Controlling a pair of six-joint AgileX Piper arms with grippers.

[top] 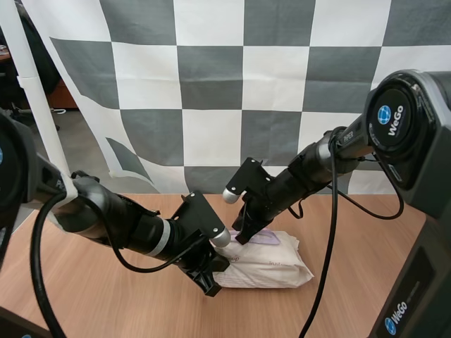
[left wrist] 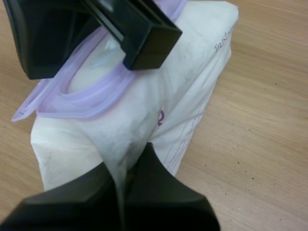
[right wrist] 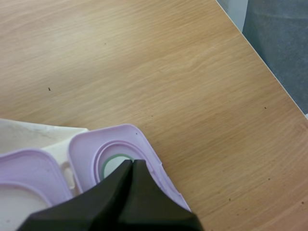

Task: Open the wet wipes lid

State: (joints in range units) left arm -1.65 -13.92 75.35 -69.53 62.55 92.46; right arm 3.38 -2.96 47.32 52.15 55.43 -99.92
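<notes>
Wet wipes lid is seen swung open, its ringed inner face turned up beside the lilac frame. The pack is laid flat on the table, toward 3 o'clock from the table's middle in the high view. Its 9 o'clock end is held by the left gripper, whose fingers are clenched on a fold of the white wrapper. The right gripper is set at the pack's 11 o'clock, over the lid, with its fingers pressed together as one wedge. The lid's rim is not nipped between them. The task is judged nearly done. Trouble could yet be caused by the hinge: if the lid is left too soon, it may spring back shut. The wrapper fold could also be torn, or lost from the pinch, if the pack is tugged by the right arm.
</notes>
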